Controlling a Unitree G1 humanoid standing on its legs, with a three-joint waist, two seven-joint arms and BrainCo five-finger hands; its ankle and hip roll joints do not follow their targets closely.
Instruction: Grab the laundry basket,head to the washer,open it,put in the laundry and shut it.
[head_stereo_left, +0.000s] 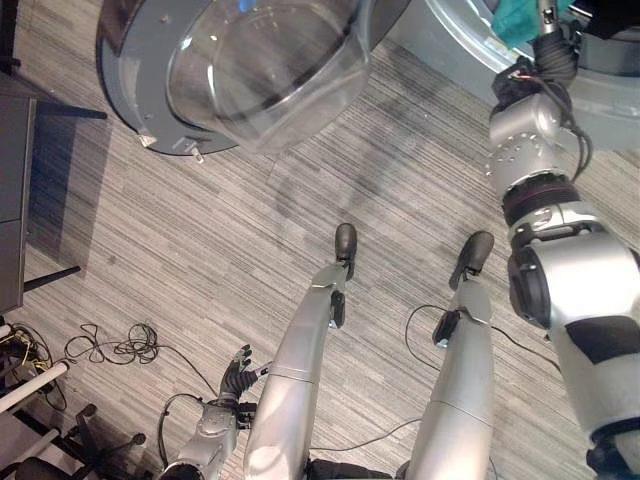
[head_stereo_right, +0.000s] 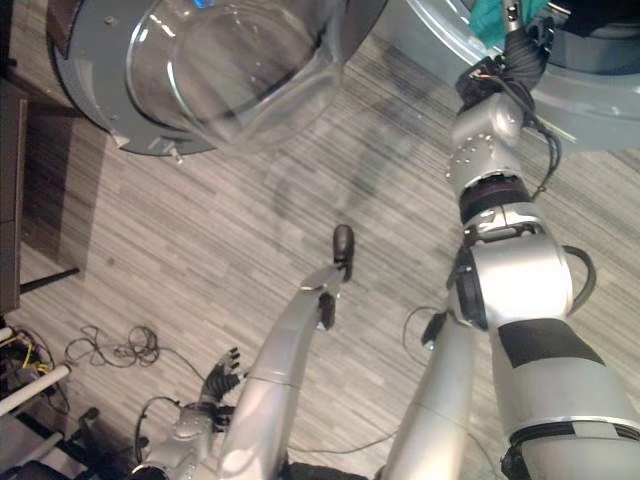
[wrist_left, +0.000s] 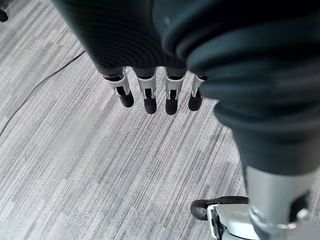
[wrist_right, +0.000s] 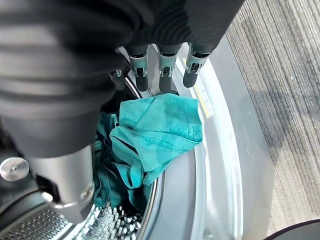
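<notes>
The washer's round door (head_stereo_left: 250, 70) with its glass bowl stands swung open at the upper left. The washer's grey front ring (head_stereo_left: 600, 90) is at the upper right. A teal garment (wrist_right: 155, 130) lies bunched in the mouth of the drum (wrist_right: 100, 220), one fold draped over the rim (wrist_right: 220, 150); it also peeks out as teal cloth (head_stereo_left: 515, 20). My right hand (head_stereo_left: 548, 35) reaches into that opening, its fingers (wrist_right: 162, 70) straight, tips just above the garment and not curled on it. My left hand (head_stereo_left: 235, 385) hangs low at the lower left, fingers (wrist_left: 150, 95) straight over the carpet, holding nothing.
A dark cabinet (head_stereo_left: 15, 180) stands along the left edge. A tangle of cables (head_stereo_left: 110, 345) lies on the striped grey carpet near it, with white tubes (head_stereo_left: 30, 385) and a wheeled chair base (head_stereo_left: 90, 440) in the lower left corner.
</notes>
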